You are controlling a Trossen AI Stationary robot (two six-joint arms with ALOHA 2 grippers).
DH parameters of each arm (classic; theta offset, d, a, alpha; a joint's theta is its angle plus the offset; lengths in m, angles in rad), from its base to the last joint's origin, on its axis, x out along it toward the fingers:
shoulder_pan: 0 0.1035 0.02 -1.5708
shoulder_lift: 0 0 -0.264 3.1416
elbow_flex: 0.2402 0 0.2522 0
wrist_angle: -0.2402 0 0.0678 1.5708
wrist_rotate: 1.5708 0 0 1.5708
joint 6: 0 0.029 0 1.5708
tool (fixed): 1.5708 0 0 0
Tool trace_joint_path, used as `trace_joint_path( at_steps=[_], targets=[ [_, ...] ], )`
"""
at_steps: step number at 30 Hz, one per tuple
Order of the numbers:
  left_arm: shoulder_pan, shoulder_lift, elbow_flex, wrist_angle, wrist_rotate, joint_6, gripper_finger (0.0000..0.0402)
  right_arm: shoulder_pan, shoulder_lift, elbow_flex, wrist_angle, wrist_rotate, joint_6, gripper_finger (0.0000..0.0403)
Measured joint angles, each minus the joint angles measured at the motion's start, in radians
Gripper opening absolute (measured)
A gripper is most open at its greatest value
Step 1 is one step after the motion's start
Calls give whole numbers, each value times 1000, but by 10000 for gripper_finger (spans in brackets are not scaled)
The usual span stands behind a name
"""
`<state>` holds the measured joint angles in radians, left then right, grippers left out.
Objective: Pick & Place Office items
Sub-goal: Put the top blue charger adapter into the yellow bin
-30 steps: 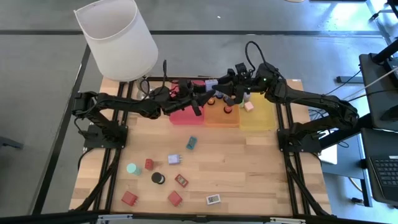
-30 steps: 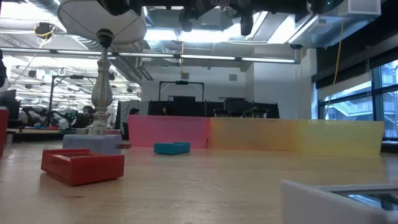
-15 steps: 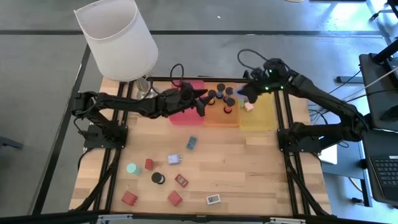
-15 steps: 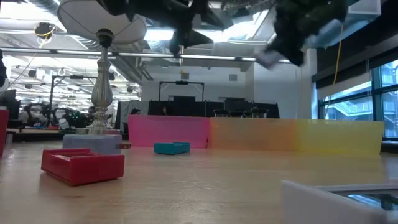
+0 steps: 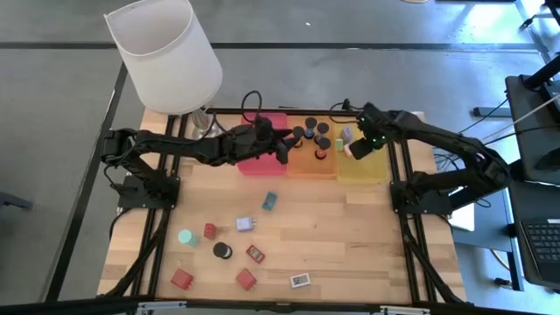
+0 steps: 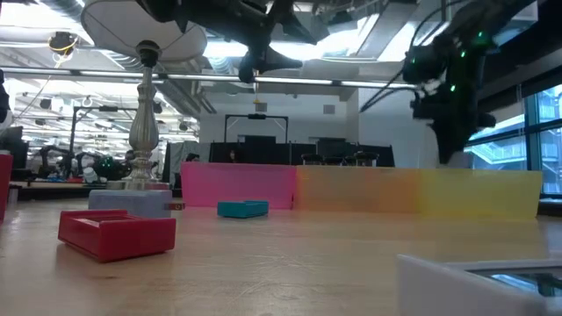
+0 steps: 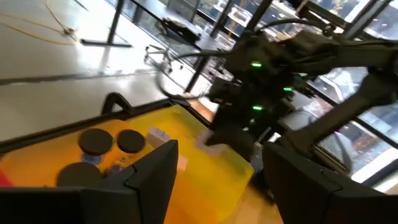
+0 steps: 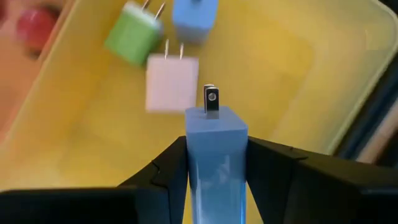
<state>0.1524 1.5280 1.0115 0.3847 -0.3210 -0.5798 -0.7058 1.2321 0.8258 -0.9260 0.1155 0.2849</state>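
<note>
Care was needed: the right tool (image 8: 214,163) squeezed a blue cube (image 8: 216,149) just above the yellow tray (image 8: 292,68); it should drop beside the pink cube (image 8: 171,82). The left tool (image 7: 217,180) stood open.

Pale planked wood on the desk (image 5: 332,227), matt and smooth. Glossy translucent plastic in the yellow tray (image 8: 311,68); smooth plastic on the lavender cube (image 8: 216,146), with bright metal prongs (image 8: 211,99).

floor (image 5: 367,22): grey | windows (image 6: 500,140): right side | ceiling lights (image 6: 263,48): on | desks: far back
</note>
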Motion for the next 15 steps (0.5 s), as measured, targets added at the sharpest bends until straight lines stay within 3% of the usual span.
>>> trace_joint_path(
  at_steps=[7, 15],
  targets=[
    [-1, 1, 0, 0, 29, -13, 230, -57, 124, -38, 222, 1, 95, 128],
    [-1, 1, -1, 0, 123, -64, 230, -74, 261, -37, 255, 6, 119, 128]
  ],
)
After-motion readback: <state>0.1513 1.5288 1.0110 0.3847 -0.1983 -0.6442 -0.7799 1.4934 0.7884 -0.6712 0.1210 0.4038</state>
